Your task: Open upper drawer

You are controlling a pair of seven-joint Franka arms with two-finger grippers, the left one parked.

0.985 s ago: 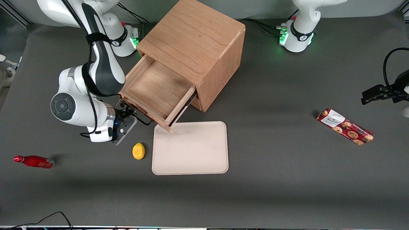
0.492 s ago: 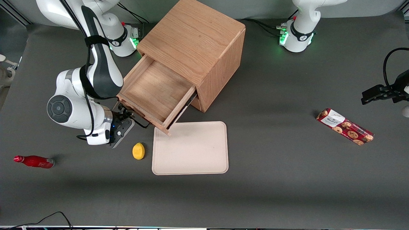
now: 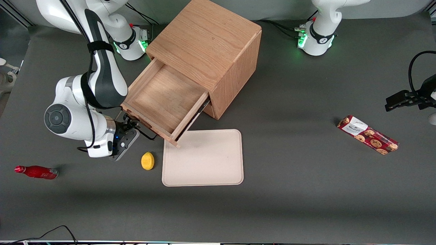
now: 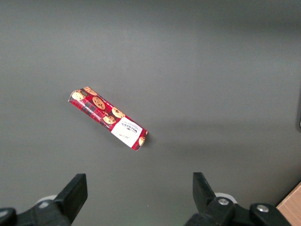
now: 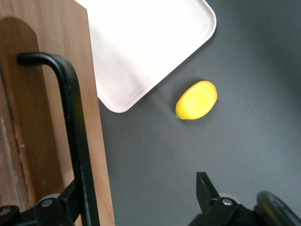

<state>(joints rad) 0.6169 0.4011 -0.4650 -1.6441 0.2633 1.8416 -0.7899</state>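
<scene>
The upper drawer [image 3: 163, 102] of the wooden cabinet [image 3: 207, 51] stands pulled well out, its plain wood-grain tray open to view. The cabinet sits near the table's [image 3: 306, 190] edge farthest from the front camera, turned at an angle, so the drawer reaches out toward the front camera and the working arm's end of the table. The drawer's outermost corner hangs just above a corner of the pale tray [image 3: 203, 158] lying flat on the dark surface, nearer the front camera.

The gripper [image 3: 131, 124] sits at the drawer's front, at the thin black bar handle [image 5: 75, 127]. In the right wrist view the handle runs down past one finger [image 5: 61, 202], while the other finger [image 5: 207, 190] stands well apart from it over bare table: the jaws are spread wide and clamp nothing.

A yellow lemon [image 3: 147, 160] lies just beside the pale tray's short edge, nearer the front camera than the gripper. A red bottle [image 3: 36, 172] lies on its side close to the table edge at the working arm's end. A red cookie packet [image 3: 367, 134] lies well apart from everything else, toward the parked arm's end of the table, and shows also in the left wrist view [image 4: 108, 118].
</scene>
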